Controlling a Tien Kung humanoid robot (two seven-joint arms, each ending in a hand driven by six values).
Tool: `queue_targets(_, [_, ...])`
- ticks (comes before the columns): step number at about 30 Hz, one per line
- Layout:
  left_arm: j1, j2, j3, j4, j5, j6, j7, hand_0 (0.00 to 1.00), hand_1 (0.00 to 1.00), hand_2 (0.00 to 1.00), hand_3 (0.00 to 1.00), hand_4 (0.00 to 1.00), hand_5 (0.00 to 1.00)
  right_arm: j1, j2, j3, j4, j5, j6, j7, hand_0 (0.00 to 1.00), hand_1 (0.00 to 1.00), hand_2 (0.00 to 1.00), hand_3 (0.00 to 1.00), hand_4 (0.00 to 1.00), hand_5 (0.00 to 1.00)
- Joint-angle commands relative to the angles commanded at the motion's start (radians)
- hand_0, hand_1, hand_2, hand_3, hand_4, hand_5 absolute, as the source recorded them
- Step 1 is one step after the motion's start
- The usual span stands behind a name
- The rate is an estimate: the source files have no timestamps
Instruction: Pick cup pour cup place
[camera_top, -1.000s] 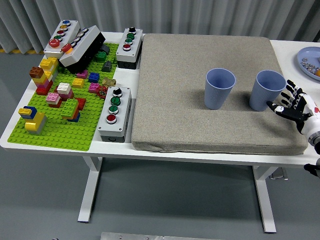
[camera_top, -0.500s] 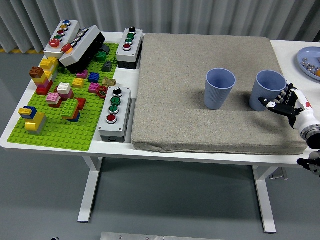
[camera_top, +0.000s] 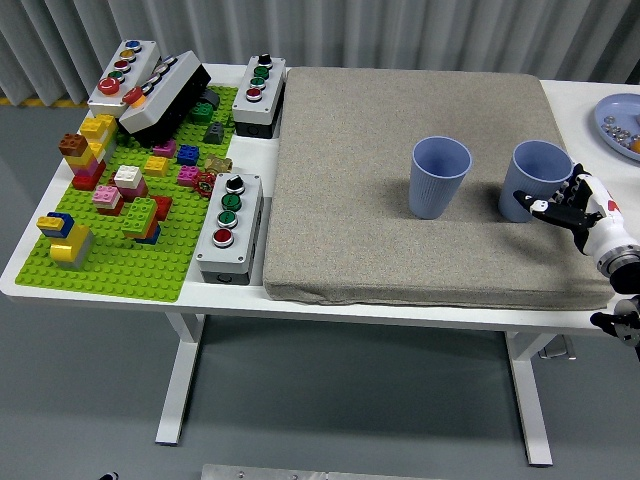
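Two blue ribbed cups stand upright on the grey mat (camera_top: 380, 250). One cup (camera_top: 438, 176) is near the mat's middle right. The other cup (camera_top: 535, 177) stands near the mat's right edge. My right hand (camera_top: 562, 205) comes in from the right, its open fingers against the lower right side of the right cup, which rests on the mat. The thumb lies across the cup's front. What is inside the cups does not show. My left hand is out of view.
A green baseplate (camera_top: 110, 270) with several loose bricks covers the left of the table. Button boxes stand at the back left (camera_top: 122, 73), behind the mat's corner (camera_top: 259, 92) and beside the mat (camera_top: 229, 226). A blue plate (camera_top: 612, 118) with small items is at the far right.
My right hand has moved left and in toward the right cup, from beside it to open fingers against its side. The cups have not moved.
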Motion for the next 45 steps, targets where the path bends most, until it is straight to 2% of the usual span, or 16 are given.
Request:
queue_targets(2, [0.0,0.0,0.001,0.0,0.0,0.0,0.0,0.817,0.775,0.842,0.756,0.545,0.998,0.002,0.001,-0.002,-0.003,0.006,-0.001,0.003,0.967,0.954,0.998,0.998,0.851,0.205])
queue_targets(3, [0.0,0.0,0.001,0.0,0.0,0.0,0.0,0.817,0.774,0.842,0.756,0.545,0.998,0.003,0.002,-0.003,-0.003,0.01,-0.001,0.004,0.944,0.902,0.998,0.998,0.849,0.199])
queue_targets(8, [0.0,0.001,0.003,0.0,0.0,0.0,0.0,0.817,0.774,0.842,0.756,0.545,0.998,0.003,0.005,-0.015,-0.005,0.029,0.006,0.007,0.944,0.902,0.998,0.998,0.849,0.199])
queue_targets(9, [0.0,0.001,0.003,0.0,0.0,0.0,0.0,0.817,0.775,0.842,0.756,0.546,0.998,0.003,0.006,-0.018,-0.005,0.031,0.009,0.005,0.847,0.755,0.736,0.847,0.827,0.175])
queue_targets(14, [-0.001,0.001,0.003,0.0,0.001,0.0,0.0,0.817,0.775,0.842,0.756,0.546,0.998,0.003,0.008,-0.022,-0.005,0.039,0.006,0.002,0.847,0.755,0.736,0.847,0.827,0.175])
queue_targets(15, [-0.002,0.001,0.003,0.0,0.0,0.0,0.0,0.817,0.774,0.842,0.756,0.545,0.998,0.003,0.008,-0.021,-0.005,0.044,0.003,0.002,0.731,0.632,0.557,0.69,0.742,0.071])
queue_targets(20, [-0.001,0.001,0.004,0.0,-0.001,0.0,0.0,0.817,0.774,0.842,0.756,0.545,0.998,0.003,0.008,-0.018,-0.004,0.053,-0.022,0.01,0.731,0.632,0.557,0.69,0.742,0.071])
queue_targets(21, [-0.001,0.001,0.004,0.0,-0.001,0.0,0.0,0.817,0.774,0.842,0.756,0.546,0.998,0.003,0.008,-0.018,-0.004,0.054,-0.024,0.01,0.688,0.586,0.513,0.633,0.686,0.005])
queue_targets(34, [-0.001,0.003,0.012,0.0,-0.007,-0.001,0.001,0.817,0.774,0.841,0.755,0.546,0.998,0.002,0.007,-0.023,0.011,0.055,-0.042,0.013,0.658,0.566,0.494,0.618,0.683,0.005])
queue_targets(39, [0.002,0.003,0.013,0.0,-0.009,-0.001,0.001,0.816,0.774,0.842,0.755,0.546,0.998,0.003,0.004,-0.042,0.048,0.004,-0.056,-0.003,0.66,0.571,0.498,0.622,0.683,0.008])
queue_targets(45, [0.003,0.005,0.014,0.0,-0.012,0.0,0.001,0.816,0.774,0.842,0.755,0.546,0.998,0.019,-0.007,-0.075,0.118,-0.141,-0.107,-0.041,0.66,0.571,0.498,0.622,0.683,0.008])
